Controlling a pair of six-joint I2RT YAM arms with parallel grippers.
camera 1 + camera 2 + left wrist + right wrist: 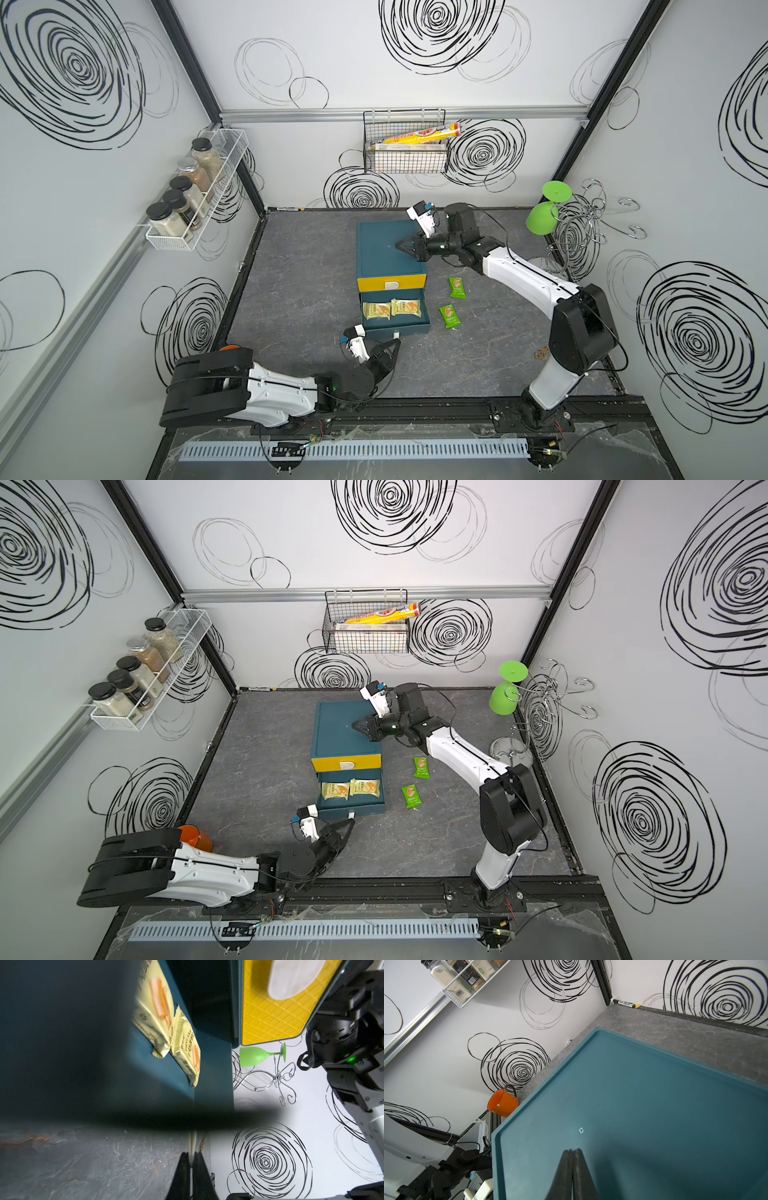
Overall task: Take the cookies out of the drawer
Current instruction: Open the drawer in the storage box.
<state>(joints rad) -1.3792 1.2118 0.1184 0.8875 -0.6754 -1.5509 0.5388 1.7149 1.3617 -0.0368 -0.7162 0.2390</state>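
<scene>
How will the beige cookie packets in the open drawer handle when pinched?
Probably light and a bit floppy: the beige cookie packets are thin, flat wrappers with crimped ends. The glossy film may slip. They lie edge to edge, so lifting one could drag the other.

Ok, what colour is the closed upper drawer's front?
Yellow, diamond-textured; the drawer front shows best in the left wrist view.

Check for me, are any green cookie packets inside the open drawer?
No, the farther green packet and nearer green packet lie on the table beside the open drawer, which holds only beige packets.
</scene>
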